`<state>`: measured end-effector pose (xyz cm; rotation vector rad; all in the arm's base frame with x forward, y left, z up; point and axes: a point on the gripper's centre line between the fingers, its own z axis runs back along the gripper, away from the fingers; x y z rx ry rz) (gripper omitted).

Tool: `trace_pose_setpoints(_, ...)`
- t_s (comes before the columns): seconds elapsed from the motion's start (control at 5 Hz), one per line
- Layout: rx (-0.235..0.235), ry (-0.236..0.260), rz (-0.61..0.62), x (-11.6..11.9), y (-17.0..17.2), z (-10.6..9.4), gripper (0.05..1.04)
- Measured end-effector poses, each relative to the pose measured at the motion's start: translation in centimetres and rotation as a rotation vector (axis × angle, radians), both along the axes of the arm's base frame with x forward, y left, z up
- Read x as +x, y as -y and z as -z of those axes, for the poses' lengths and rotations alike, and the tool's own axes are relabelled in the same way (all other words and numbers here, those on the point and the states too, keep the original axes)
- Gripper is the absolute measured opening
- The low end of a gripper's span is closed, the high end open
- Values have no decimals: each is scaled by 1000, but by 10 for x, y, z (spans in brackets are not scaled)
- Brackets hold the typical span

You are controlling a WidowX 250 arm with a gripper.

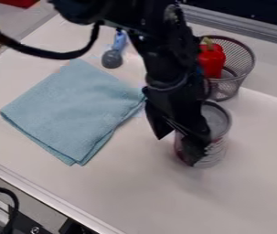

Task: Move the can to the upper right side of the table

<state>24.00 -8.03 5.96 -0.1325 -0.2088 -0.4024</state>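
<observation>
Because the big white table [134,196] looks smooth, a push could make things slide. The folded light blue cloth [73,109] could bunch up if the black metal jaws [175,151] swing left and catch it. They are spread wide, one side over the can's front and one to its left, so a crooked squeeze might tip it. The dark wire mesh basket [241,68] might get bumped, since the round silver and red can [217,153] stands upright close by. A hard bump could shake the shiny red toy pepper [210,61] inside.
</observation>
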Motion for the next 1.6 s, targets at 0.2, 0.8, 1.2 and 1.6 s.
trace_pose_setpoints(0.2, -7, -3, -24, 9, 10, 0, 997)
trace_pose_setpoints(0.8, -8, 26, -70, 26, 24, 3, 997)
trace_pose_setpoints(1.2, -6, 31, -49, 19, 13, -9, 997)
trace_pose_setpoints(1.6, -2, 50, -51, 6, -30, -32, 997)
